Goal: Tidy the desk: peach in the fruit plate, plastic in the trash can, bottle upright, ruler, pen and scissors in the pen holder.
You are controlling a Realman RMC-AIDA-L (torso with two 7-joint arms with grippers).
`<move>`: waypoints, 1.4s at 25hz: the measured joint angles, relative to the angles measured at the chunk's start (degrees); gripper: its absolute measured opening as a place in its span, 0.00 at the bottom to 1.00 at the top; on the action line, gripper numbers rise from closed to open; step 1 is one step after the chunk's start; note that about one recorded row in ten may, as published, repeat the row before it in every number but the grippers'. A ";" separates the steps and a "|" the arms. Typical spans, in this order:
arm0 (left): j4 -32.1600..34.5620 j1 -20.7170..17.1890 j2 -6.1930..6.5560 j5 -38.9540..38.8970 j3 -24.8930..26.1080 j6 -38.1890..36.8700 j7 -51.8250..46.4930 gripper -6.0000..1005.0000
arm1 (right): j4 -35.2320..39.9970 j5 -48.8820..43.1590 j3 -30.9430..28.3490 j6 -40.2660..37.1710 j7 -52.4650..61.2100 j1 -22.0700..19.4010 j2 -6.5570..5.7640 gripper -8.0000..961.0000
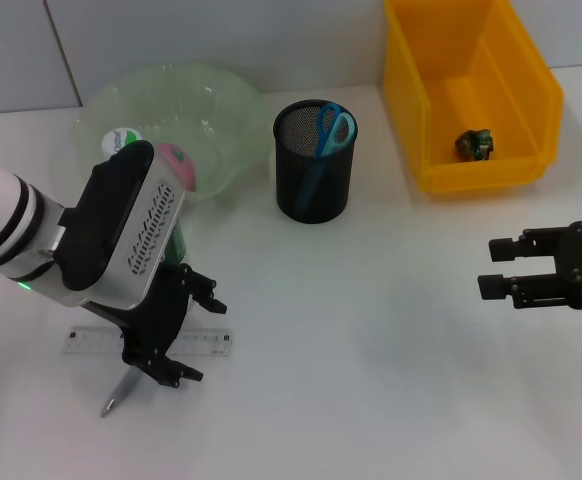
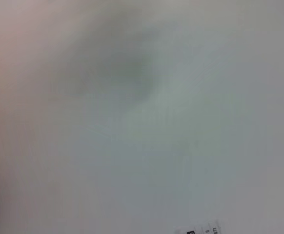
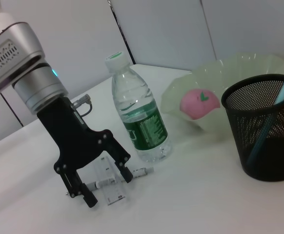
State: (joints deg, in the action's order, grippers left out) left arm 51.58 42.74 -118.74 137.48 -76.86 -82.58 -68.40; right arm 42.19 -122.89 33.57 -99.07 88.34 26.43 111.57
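My left gripper [image 1: 197, 338] is open and low over the clear ruler [image 1: 96, 341] and the grey pen [image 1: 121, 392] at the front left. In the right wrist view its fingers [image 3: 89, 199] straddle the ruler, which the pen crosses. The bottle [image 3: 138, 119] stands upright just behind. The peach [image 1: 178, 164] lies in the green plate [image 1: 226, 100]. The blue scissors [image 1: 334, 128] stand in the black mesh pen holder [image 1: 311, 185]. Crumpled plastic [image 1: 474, 143] lies in the yellow bin [image 1: 476, 178]. My right gripper [image 1: 491, 268] is open and empty at the right.
The left wrist view shows blurred white tabletop and an end of the ruler [image 2: 200, 230]. The bottle's white cap [image 1: 121, 138] shows above my left arm. The plate [image 3: 239, 68] and pen holder [image 3: 266, 131] stand close together at the back.
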 joint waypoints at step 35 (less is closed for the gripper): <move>-4.61 3.79 -0.09 1.95 -1.80 -1.18 -1.17 0.78 | -0.72 -2.83 0.00 2.95 0.08 0.92 0.64 0.72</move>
State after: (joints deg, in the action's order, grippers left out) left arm 46.97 46.53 -118.83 139.44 -78.66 -83.76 -69.57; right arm 41.47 -125.72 33.58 -96.12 88.41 27.35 112.21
